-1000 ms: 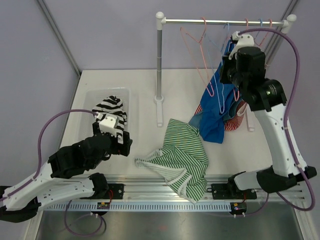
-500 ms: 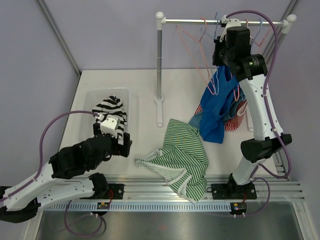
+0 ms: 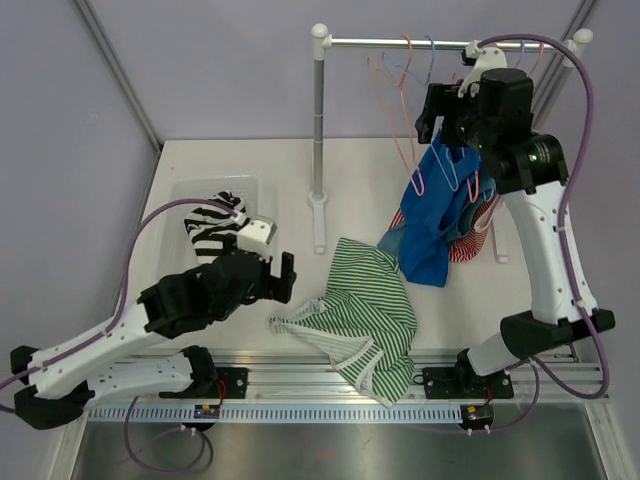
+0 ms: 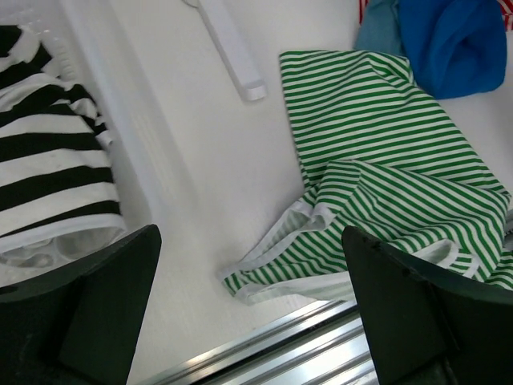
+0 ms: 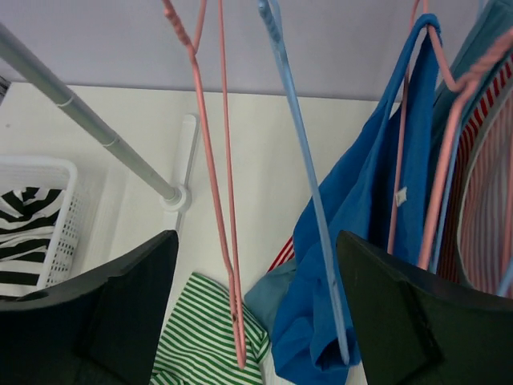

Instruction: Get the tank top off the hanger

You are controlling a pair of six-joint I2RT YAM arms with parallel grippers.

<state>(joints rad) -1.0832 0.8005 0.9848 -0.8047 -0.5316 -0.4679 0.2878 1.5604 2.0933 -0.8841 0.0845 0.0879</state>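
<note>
Since a second ago the right gripper point(image 5: 255, 265) has opened, empty, by the rail point(image 3: 400, 43), and the left gripper point(image 3: 283, 277), wide open and empty, has swung toward the green top point(image 3: 365, 305); the blue top point(image 3: 430, 215) hangs on its hanger point(image 5: 399, 160) over the worktop's point(image 3: 250, 160) far-right corner, seemingly not yet removed.

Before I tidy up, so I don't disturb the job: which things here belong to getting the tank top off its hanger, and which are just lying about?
Job: blue top, its pink hanger, rail.
Lying about: green striped top, black striped top, basket, bare pink hanger, bare blue hanger.
</note>
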